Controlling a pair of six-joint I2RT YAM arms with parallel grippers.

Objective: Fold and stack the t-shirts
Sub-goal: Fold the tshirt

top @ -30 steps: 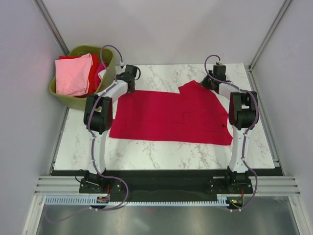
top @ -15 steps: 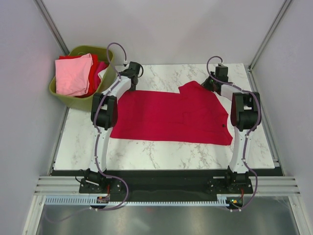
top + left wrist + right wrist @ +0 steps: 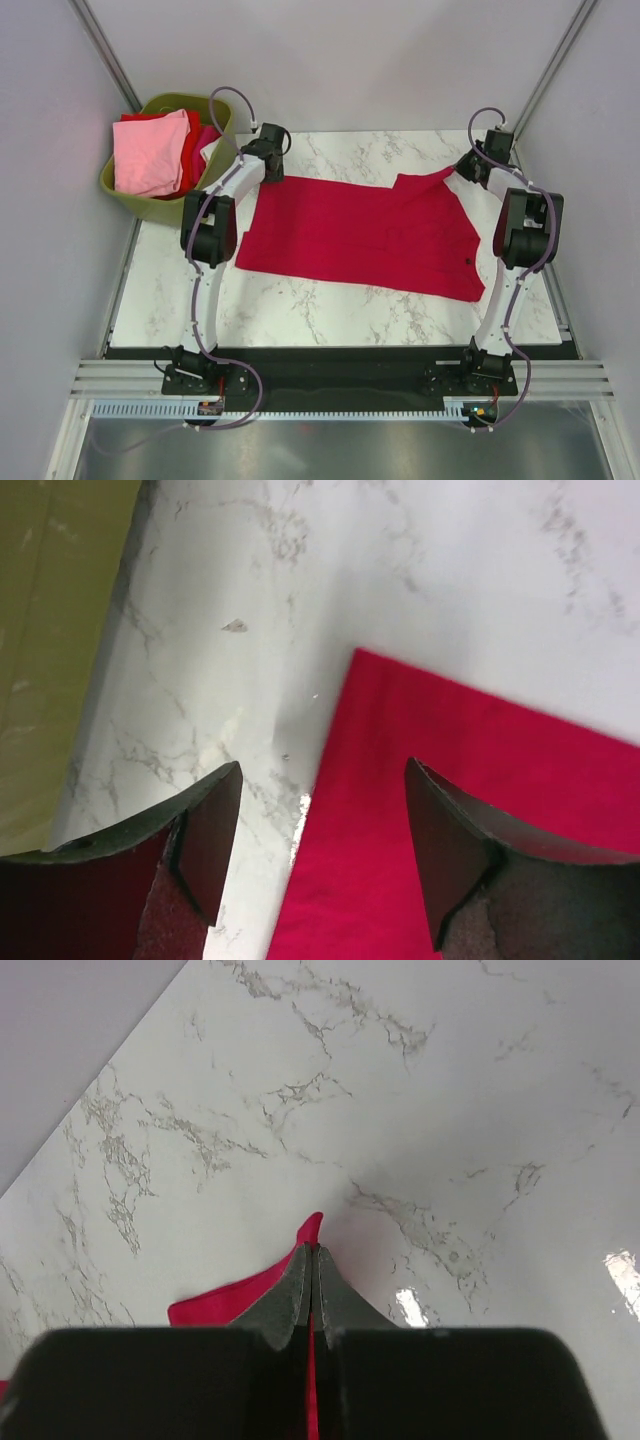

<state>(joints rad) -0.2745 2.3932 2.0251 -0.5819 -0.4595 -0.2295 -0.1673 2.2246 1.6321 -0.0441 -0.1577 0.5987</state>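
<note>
A crimson red t-shirt (image 3: 360, 232) lies spread flat across the marble table (image 3: 330, 310), with a small dark label (image 3: 468, 262) near its right edge. My left gripper (image 3: 266, 165) hovers over the shirt's far left corner and is open. In the left wrist view the left gripper (image 3: 322, 780) straddles the crimson t-shirt's (image 3: 450, 840) edge, gripping nothing. My right gripper (image 3: 468, 172) is shut on the far right corner. In the right wrist view a tip of the red t-shirt (image 3: 312, 1226) pokes past the right gripper (image 3: 312, 1252).
An olive-green basket (image 3: 128, 192) stands off the table's far left corner, holding a light pink shirt (image 3: 150, 155), a red one (image 3: 192, 150) and a magenta one (image 3: 208, 135). Its wall (image 3: 50, 630) shows in the left wrist view. Grey walls enclose the table.
The right gripper has pulled its corner of the shirt toward the far right, dragging the whole shirt rightward. The left jaws have widened and the left hem has slid away from them.
</note>
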